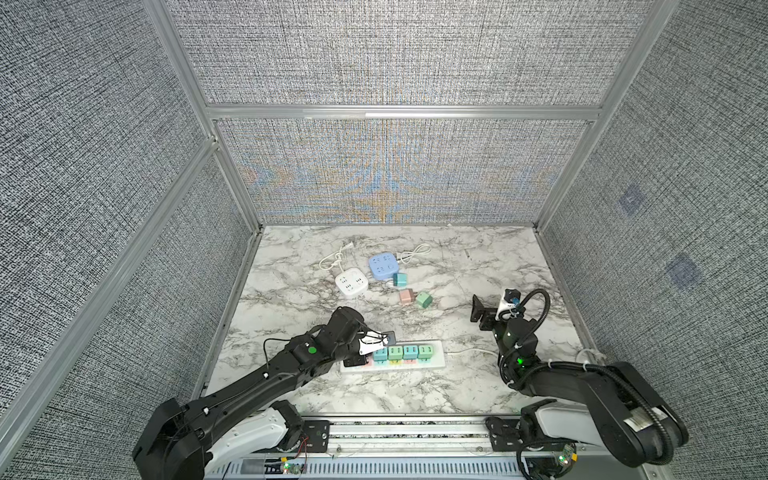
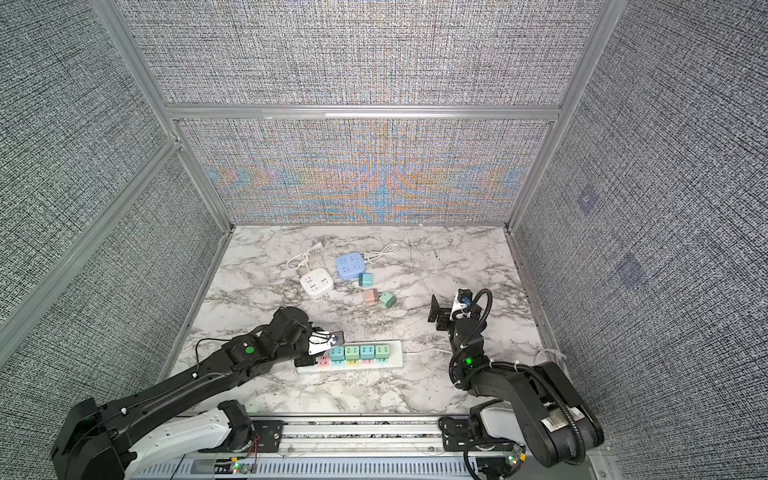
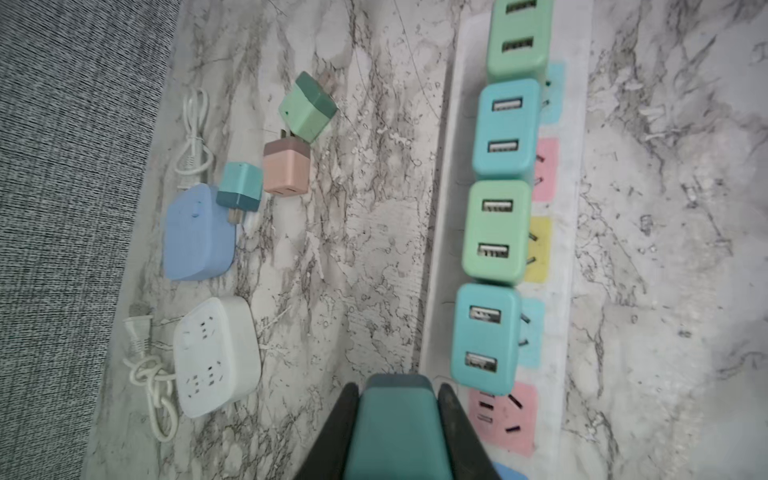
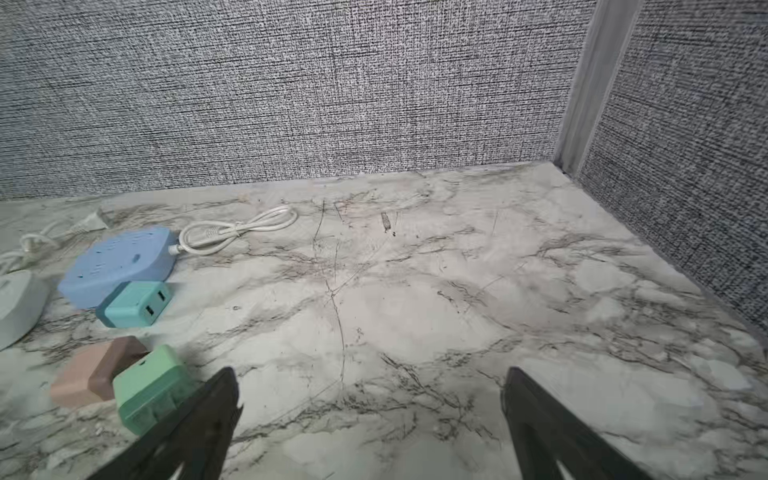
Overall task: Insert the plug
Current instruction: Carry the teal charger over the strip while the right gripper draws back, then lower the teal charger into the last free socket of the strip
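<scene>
Your left tool [image 3: 398, 390] is clamped tight on a dark teal plug [image 3: 395, 436], held at the left end of the strip [image 3: 451, 208], which lies near the worktop's [image 1: 374, 399] front edge. Four chargers [image 3: 486, 338] sit in the strip's sockets. A pink socket [image 3: 505, 419] just beside the plug is free. The plug looks not yet seated, so lining it up and pressing it in are left. Your right tool [image 4: 372, 376] gapes wide, empty, over bare worktop near the right edge. Three loose chargers [image 1: 406, 296] lie toward the back.
</scene>
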Robot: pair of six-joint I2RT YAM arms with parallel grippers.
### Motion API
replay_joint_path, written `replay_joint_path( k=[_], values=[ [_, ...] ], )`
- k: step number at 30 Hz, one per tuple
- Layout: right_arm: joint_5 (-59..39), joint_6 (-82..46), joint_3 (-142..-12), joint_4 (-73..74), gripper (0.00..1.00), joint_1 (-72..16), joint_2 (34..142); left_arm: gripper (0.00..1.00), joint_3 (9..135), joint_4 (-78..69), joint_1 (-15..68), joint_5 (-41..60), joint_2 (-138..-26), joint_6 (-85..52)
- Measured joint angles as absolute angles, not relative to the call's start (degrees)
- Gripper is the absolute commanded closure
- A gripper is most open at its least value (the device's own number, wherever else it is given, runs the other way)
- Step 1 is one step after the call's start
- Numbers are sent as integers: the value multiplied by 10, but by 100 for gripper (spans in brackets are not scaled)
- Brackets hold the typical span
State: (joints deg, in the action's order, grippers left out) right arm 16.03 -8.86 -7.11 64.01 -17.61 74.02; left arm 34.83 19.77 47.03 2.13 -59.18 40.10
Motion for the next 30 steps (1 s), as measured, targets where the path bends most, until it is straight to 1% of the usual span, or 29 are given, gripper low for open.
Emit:
replay_joint_path(
  k=[14, 18, 25, 30],
  values=[
    [149, -93, -86, 658, 0, -174, 758, 100, 352, 199, 469, 28, -629, 407],
    [145, -92, -86, 660, 1, -174, 759, 100, 375, 235, 473, 26, -634, 403],
    [141, -92, -86, 662, 0, -174, 760, 100, 403, 312, 482, -5, -618, 357],
    [135, -93, -86, 662, 1, -174, 760, 100, 410, 343, 485, 32, -593, 378]
  ],
)
